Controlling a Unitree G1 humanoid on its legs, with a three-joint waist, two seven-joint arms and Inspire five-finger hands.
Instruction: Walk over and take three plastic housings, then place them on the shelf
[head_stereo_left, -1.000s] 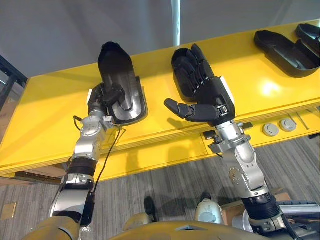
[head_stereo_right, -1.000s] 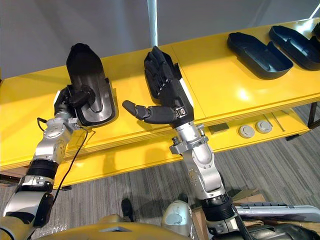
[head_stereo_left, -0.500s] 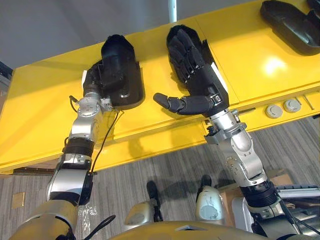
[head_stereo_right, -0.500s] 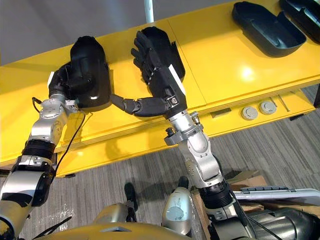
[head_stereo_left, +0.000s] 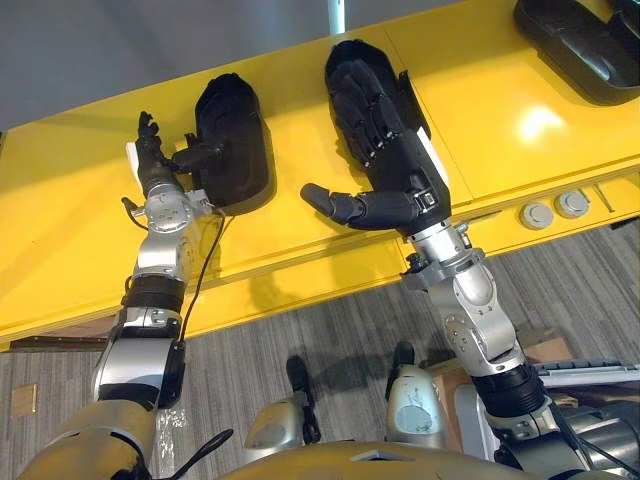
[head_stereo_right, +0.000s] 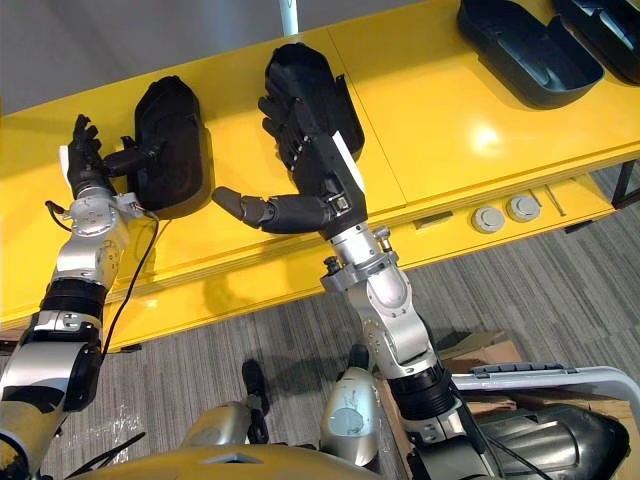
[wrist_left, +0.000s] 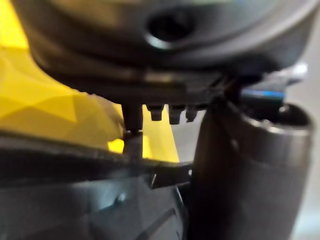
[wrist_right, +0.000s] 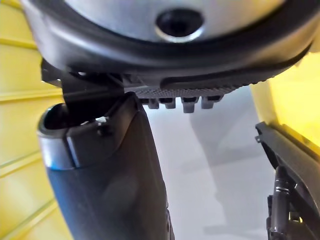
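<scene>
Currently the left hand (head_stereo_left: 150, 166) stands straight-fingered beside the left housing (head_stereo_left: 236, 150) on the yellow desk (head_stereo_left: 500, 110), thumb touching its edge; the right hand (head_stereo_left: 396, 160) lies spread flat over the right housing (head_stereo_left: 348, 62).

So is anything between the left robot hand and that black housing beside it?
Nothing visible. The left robot hand is open right beside the housing, its thumb pointing at the housing's edge. No other thing lies between them.
</scene>
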